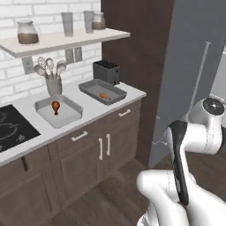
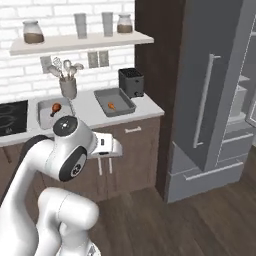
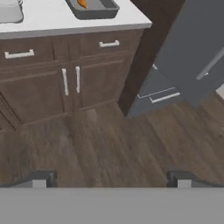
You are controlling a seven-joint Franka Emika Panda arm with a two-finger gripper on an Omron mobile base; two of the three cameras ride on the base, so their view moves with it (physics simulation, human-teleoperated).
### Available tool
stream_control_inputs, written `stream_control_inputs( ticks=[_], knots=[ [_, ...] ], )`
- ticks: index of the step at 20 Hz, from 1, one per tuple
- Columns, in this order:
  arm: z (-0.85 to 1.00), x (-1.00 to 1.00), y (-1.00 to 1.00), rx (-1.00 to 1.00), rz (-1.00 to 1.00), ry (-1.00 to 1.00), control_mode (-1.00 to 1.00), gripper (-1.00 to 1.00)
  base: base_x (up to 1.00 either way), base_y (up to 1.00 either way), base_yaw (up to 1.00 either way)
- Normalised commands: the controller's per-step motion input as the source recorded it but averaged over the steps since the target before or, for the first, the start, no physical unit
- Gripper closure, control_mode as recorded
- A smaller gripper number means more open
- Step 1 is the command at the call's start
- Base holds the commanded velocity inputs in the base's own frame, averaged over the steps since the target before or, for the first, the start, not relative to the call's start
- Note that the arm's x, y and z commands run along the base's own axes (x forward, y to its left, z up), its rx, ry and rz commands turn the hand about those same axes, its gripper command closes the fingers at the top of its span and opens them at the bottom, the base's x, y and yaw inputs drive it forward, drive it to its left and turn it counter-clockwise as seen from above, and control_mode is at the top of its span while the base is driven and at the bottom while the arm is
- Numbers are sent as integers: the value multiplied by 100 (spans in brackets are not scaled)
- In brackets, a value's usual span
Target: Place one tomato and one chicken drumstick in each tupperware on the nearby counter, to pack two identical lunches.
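Observation:
Two tupperware trays sit on the counter (image 1: 90, 112). The light grey tupperware (image 1: 70, 115) holds a chicken drumstick (image 1: 55, 106). A second chicken drumstick (image 1: 104, 95) lies in the dark grey tupperware (image 1: 90, 88), which stands next to the toaster. Both trays also show in the right base view, the light one (image 2: 42, 114) and the dark one (image 2: 122, 106). My gripper (image 3: 110, 181) hangs in front of the cabinets, higher than the counter and short of it. It is open with nothing between its fingers. In the hand view the dark tray (image 3: 103, 9) is at the top. The tomato is out of view.
A black toaster (image 1: 106, 71) stands behind the dark tray. A utensil holder (image 1: 54, 84) and a black stove (image 1: 11, 126) lie to the left. A shelf (image 1: 66, 40) with jars hangs above. A tall grey fridge door (image 2: 210, 85) stands open at the right, over a wooden floor (image 3: 109, 144).

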Motion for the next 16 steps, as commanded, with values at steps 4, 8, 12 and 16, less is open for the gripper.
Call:
stream_control_inputs(
  ticks=[4, 8, 12, 16],
  knots=[
    [0, 0, 0, 0, 0, 0, 100, -100, 3, -34, -94],
    [0, 0, 0, 0, 0, 0, 100, -100, 48, -83, -75],
    [0, 0, 0, 0, 0, 0, 100, -100, 91, -88, -52],
    [0, 0, 0, 0, 0, 0, 100, -100, 100, -76, -10]
  ],
)
